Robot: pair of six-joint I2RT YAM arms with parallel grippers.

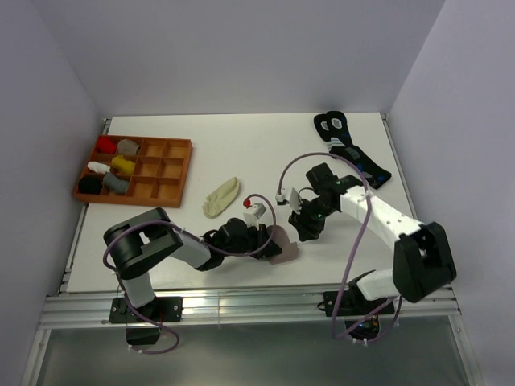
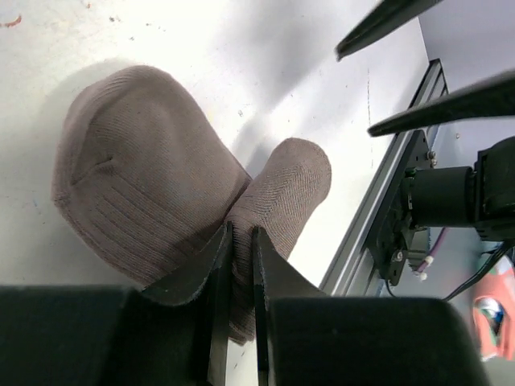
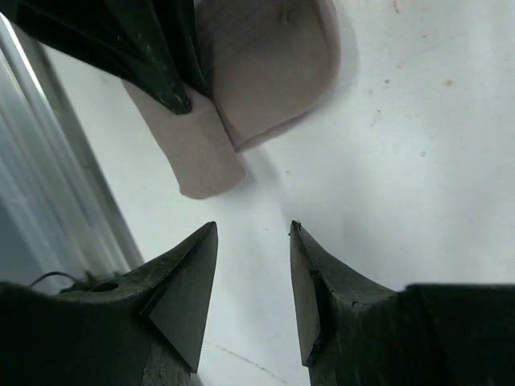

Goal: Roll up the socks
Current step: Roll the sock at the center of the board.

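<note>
Taupe sock point(image 2: 153, 185) pinched in left end effector point(image 2: 241, 233), partly hidden beneath it; right end effector point(image 3: 253, 227) agape, empty.

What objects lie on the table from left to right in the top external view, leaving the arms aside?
Orange-brown wooden compartment tray → pale cream-yellow fabric sock → taupe grey-brown fabric sock → black socks with blue-and-white marks.
</note>
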